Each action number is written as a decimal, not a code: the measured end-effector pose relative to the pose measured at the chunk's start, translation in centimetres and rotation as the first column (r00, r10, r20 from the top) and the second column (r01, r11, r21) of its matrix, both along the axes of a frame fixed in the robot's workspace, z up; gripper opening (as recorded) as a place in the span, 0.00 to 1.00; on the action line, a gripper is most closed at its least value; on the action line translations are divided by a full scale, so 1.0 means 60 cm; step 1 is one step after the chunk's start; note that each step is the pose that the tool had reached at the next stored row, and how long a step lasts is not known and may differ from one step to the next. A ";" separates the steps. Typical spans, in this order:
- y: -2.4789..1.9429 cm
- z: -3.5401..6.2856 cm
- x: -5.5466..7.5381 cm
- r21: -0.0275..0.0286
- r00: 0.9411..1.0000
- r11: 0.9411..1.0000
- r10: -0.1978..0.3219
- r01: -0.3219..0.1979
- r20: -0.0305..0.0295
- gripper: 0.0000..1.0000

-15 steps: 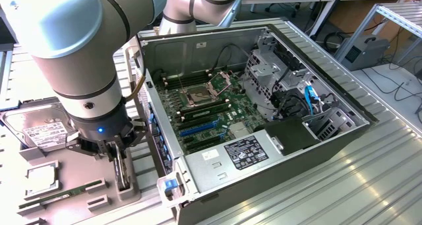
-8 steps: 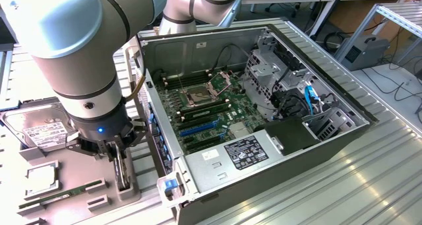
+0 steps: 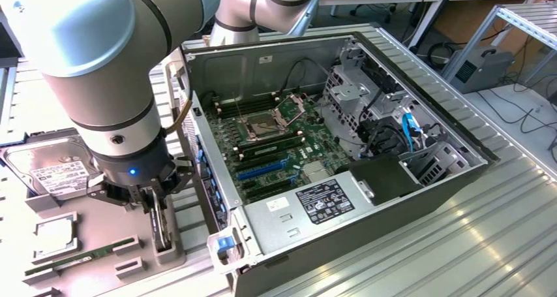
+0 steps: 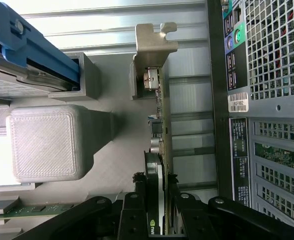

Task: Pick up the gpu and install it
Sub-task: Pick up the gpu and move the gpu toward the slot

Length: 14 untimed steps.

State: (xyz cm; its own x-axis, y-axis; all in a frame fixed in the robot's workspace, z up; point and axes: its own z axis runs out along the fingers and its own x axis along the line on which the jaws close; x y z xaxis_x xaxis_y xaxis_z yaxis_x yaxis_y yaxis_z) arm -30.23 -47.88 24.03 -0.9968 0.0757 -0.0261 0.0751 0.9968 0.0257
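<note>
Black hand (image 4: 156, 179) tight on Nvidia-badged gpu (image 4: 163, 110)

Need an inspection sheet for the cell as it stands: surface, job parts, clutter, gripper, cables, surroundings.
Surface: ribbed metal table carrying a grey parts fixture and an open PC case.
Job's things: gpu stands on edge in a fixture slot, its metal bracket at the end away from the gripper; it is not in the case.
Clutter: hard drive, processor chip and memory stick sit in the fixture.
Grippers: gripper is down over the gpu, fingers closed on the card.
Cables: blue cable and dark wiring inside the case; loose floor cables at the exterior view's right.
Surroundings: aluminium-frame rack.
</note>
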 end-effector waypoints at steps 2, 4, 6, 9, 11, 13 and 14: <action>-0.0001 0.003 0.000 0.000 1.000 1.000 0.000 0.000 0.000 0.27; 0.0000 0.011 0.000 0.000 1.000 1.000 0.000 0.000 0.000 0.27; 0.0000 0.017 0.000 0.000 1.000 1.000 0.000 0.000 0.000 0.27; 0.0000 0.030 0.000 0.000 1.000 1.000 0.000 0.000 0.000 0.27; 0.0000 0.041 0.000 0.000 1.000 1.000 0.000 0.000 0.000 0.27; -0.0001 0.057 0.000 0.000 1.000 1.000 0.000 0.000 0.000 0.27; 0.0000 0.065 0.000 0.000 1.000 1.000 0.000 0.000 0.000 0.27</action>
